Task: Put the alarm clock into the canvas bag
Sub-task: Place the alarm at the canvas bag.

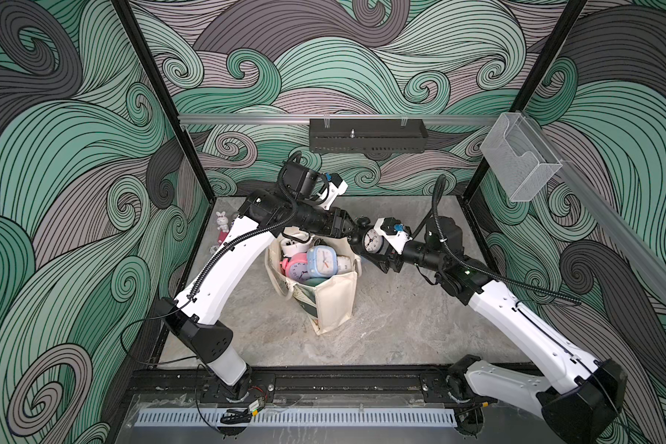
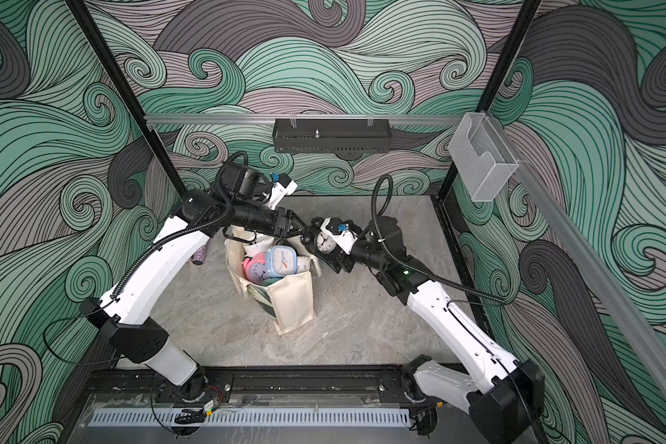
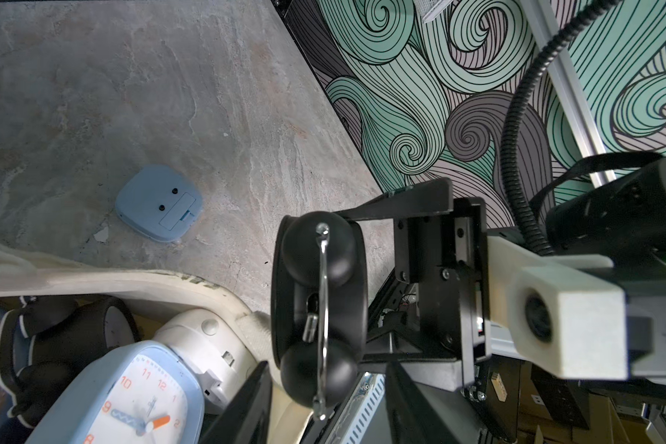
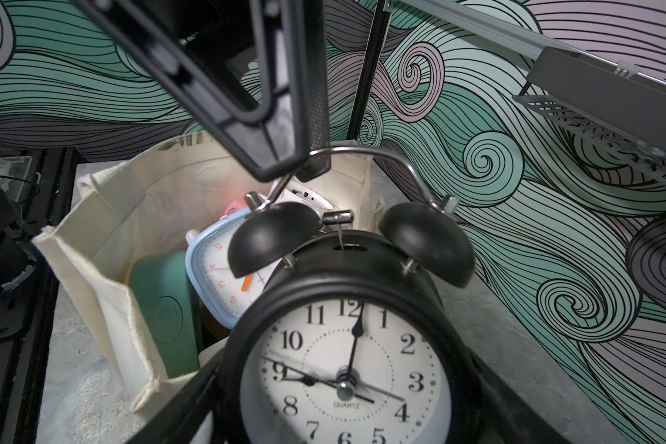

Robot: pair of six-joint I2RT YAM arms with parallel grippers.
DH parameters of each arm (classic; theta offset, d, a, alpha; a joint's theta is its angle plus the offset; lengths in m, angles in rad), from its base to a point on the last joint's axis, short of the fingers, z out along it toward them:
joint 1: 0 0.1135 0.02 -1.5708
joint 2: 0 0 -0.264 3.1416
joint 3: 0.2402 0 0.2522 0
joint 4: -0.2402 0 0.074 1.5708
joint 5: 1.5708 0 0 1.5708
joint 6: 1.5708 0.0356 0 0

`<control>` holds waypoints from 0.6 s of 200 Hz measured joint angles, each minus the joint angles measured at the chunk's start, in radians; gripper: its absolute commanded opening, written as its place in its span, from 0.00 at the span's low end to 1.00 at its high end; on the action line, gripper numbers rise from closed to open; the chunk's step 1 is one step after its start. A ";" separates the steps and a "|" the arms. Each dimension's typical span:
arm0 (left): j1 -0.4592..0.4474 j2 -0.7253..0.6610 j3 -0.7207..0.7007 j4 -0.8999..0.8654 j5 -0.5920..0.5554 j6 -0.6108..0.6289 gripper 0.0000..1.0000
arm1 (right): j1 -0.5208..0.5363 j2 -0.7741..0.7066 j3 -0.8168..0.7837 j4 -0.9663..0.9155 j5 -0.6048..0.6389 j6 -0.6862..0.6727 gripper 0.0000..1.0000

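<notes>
- One table (image 1: 400, 326): bare in front and to the right.
- One bag (image 1: 335, 303) mid-table, four clocks (image 1: 322, 261) showing inside.
- One blue clock (image 3: 158, 203) lies face-down outside.
- One black clock (image 1: 370, 240), clamped by the right gripper (image 1: 368, 248), hangs at the bag's rim.
- The left gripper (image 4: 297, 169) is half open, closing about its handle (image 4: 362, 152); grip unclear.

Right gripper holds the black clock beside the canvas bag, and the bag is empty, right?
Not empty. The right gripper holds the black clock beside the canvas bag, which has several clocks inside, as both top views show.
</notes>
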 measured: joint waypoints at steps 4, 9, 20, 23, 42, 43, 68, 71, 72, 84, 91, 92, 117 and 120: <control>0.000 0.001 0.000 0.000 -0.001 -0.003 0.36 | 0.000 0.000 0.000 0.000 -0.003 0.000 0.67; 0.000 0.003 0.000 0.000 -0.004 -0.004 0.35 | 0.000 0.000 0.000 0.000 -0.007 0.000 0.67; 0.000 0.007 0.000 0.001 -0.007 -0.005 0.31 | 0.000 0.000 0.000 0.000 -0.012 0.003 0.67; 0.000 0.008 0.000 0.002 -0.008 -0.006 0.28 | 0.000 0.000 0.000 0.000 -0.014 0.003 0.67; -0.002 0.014 0.000 0.008 -0.011 -0.013 0.16 | 0.000 0.000 0.000 0.001 -0.020 0.009 0.67; -0.002 0.014 0.000 0.007 -0.011 -0.014 0.16 | 0.000 0.000 0.000 0.001 -0.020 0.009 0.67; -0.006 0.016 0.000 0.017 -0.010 -0.020 0.01 | 0.000 0.000 0.000 0.001 -0.023 0.014 0.67; -0.008 0.016 0.000 0.019 -0.011 -0.022 0.00 | 0.000 0.000 0.000 0.000 -0.024 0.016 0.67; -0.008 0.016 0.000 0.019 -0.011 -0.021 0.00 | 0.000 0.000 0.000 0.000 -0.024 0.016 0.67; -0.010 0.016 0.000 0.025 -0.011 -0.026 0.00 | 0.000 0.000 0.000 0.001 -0.026 0.016 0.67; -0.010 0.016 0.000 0.027 -0.010 -0.027 0.00 | -0.001 0.000 0.000 0.001 -0.027 0.016 0.67; -0.010 0.016 0.000 0.027 -0.011 -0.027 0.00 | -0.001 0.000 0.000 0.001 -0.027 0.016 0.67; -0.014 0.016 -0.002 0.032 -0.014 -0.033 0.00 | -0.001 0.000 0.000 0.005 -0.026 0.018 0.70; -0.014 0.016 -0.002 0.034 -0.015 -0.034 0.00 | -0.001 0.000 0.000 0.006 -0.026 0.018 0.70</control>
